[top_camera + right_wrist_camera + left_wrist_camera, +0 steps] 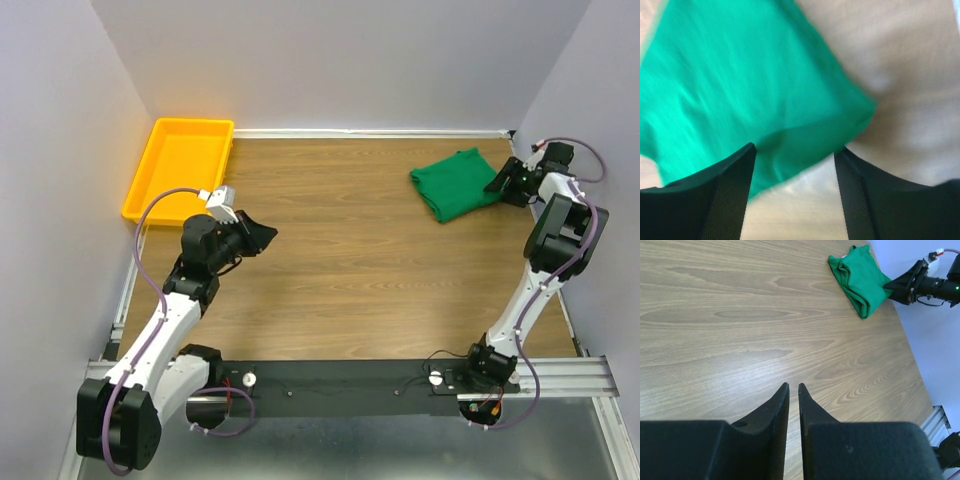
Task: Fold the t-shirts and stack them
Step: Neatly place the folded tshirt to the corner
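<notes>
A folded emerald-green t-shirt point(458, 182) lies on the wooden table at the back right. It also shows in the left wrist view point(858, 276) and fills the upper part of the right wrist view point(740, 85). My right gripper point(497, 184) is open at the shirt's right edge, its jaws spread wide with the cloth's edge between them point(795, 150). My left gripper point(268, 236) is over bare table at the left, its jaws nearly together and empty point(794, 386).
A yellow plastic tray point(180, 165) stands at the back left corner, empty. Grey walls close the table on three sides. The black rail with the arm bases point(340, 380) runs along the near edge.
</notes>
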### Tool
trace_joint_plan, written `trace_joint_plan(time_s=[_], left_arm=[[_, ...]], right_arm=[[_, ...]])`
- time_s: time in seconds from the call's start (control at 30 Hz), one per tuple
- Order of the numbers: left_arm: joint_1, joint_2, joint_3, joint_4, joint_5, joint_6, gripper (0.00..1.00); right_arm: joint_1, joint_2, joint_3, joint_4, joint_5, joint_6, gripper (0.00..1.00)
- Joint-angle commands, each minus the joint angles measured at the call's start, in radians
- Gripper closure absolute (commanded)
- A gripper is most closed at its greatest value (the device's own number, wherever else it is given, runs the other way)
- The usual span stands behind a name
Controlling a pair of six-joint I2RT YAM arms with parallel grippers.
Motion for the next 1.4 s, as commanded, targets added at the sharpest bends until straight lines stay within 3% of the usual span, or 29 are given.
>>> trace_joint_plan(time_s=[0.0,0.13,0.2,0.23,0.27,0.4,0.43,0.47,0.53,0.73,1.17,1.37], left_arm=[[0.000,-0.047,0.015,0.003,0.011,0.029,0.80],[0.000,-0.075,0.037,-0.023,-0.013,0.067,0.80],[0.000,-0.074,0.052,-0.035,-0.021,0.080,0.80],[0.000,-0.069,0.058,-0.041,-0.023,0.084,0.80],[0.000,-0.066,0.064,-0.043,-0.023,0.092,0.80],[0.000,-0.057,0.078,-0.040,-0.021,0.098,0.80],[0.000,-0.055,0.077,-0.038,-0.023,0.098,0.80],[0.000,-0.055,0.075,-0.035,-0.020,0.098,0.80],[0.000,-0.058,0.072,-0.035,-0.015,0.094,0.80],[0.000,-0.112,0.040,-0.040,-0.014,0.075,0.80],[0.000,-0.103,0.024,-0.044,-0.004,0.081,0.80],[0.000,-0.098,0.029,-0.046,0.005,0.086,0.80]], right_arm=[[0.000,-0.114,-0.103,-0.065,0.025,-0.121,0.27],[0.000,-0.305,-0.280,-0.120,-0.022,-0.340,0.25],[0.006,-0.367,-0.324,-0.143,-0.045,-0.437,0.33],[0.012,-0.405,-0.340,-0.166,-0.044,-0.459,0.46],[0.020,-0.418,-0.339,-0.180,-0.048,-0.476,0.52],[0.064,-0.384,-0.263,-0.244,-0.198,-0.510,0.68],[0.075,-0.349,-0.226,-0.269,-0.310,-0.502,0.71],[0.086,-0.278,-0.189,-0.309,-0.353,-0.482,0.79],[0.125,-0.191,-0.066,-0.326,-0.439,-0.401,0.85],[0.181,0.022,0.098,-0.323,-0.489,-0.243,0.86],[0.188,0.237,0.190,-0.324,-0.486,-0.168,0.86],[0.192,0.177,0.219,-0.326,-0.575,-0.220,0.86]])
